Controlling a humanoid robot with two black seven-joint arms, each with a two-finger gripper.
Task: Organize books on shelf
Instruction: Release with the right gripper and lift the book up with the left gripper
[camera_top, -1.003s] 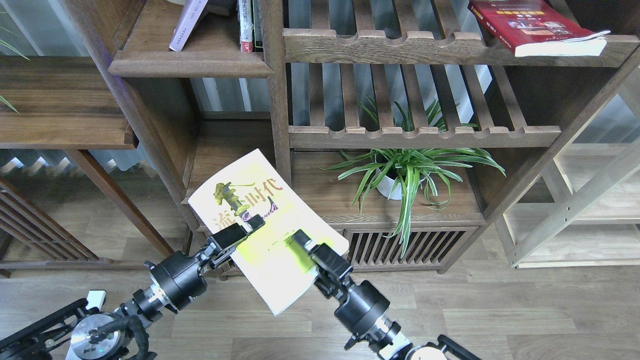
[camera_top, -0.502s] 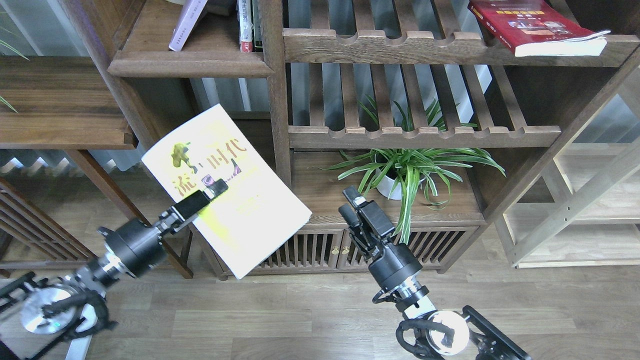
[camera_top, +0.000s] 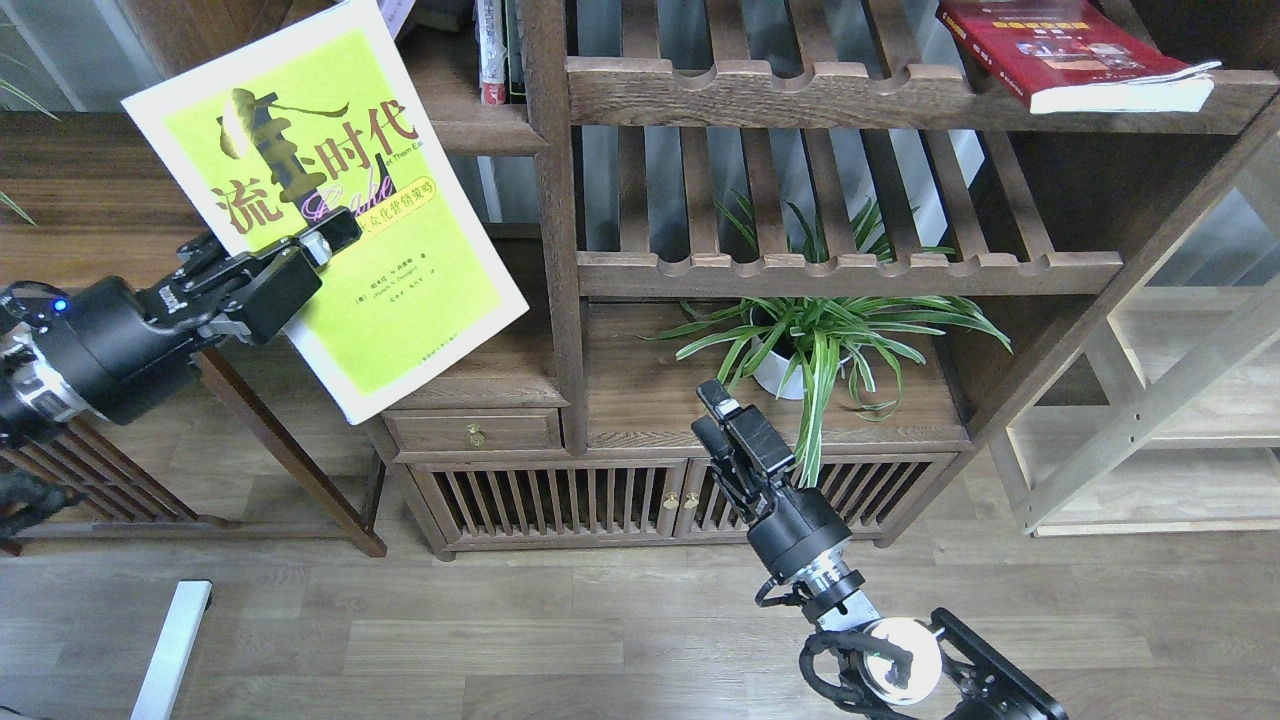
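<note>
My left gripper (camera_top: 333, 234) is shut on the lower left part of the bright yellow-green book (camera_top: 400, 290) and holds it up, cover facing me, in front of the solid dark-brown shelf (camera_top: 480, 100) at the upper left. The book hides most of that shelf and most of the pale lavender book (camera_top: 398, 10) leaning there. The dark red book (camera_top: 1070, 50) lies flat on the top slatted rack at the right. My right gripper (camera_top: 708, 412) is empty, with a narrow gap between its fingers, low in front of the cabinet.
Narrow upright red-and-white-spined books (camera_top: 490, 55) stand at the shelf's right end. A potted spider plant (camera_top: 810, 345) sits on the cabinet top under the slatted racks (camera_top: 850, 272). A drawer cabinet (camera_top: 475, 432) is below, a dark side table (camera_top: 110, 200) left, a pale wooden frame (camera_top: 1150, 410) right.
My left gripper has lifted the yellow-green book up and to the left, toward the upper shelf. My right gripper let go of the book, drew back to the right, and now holds nearly still.
</note>
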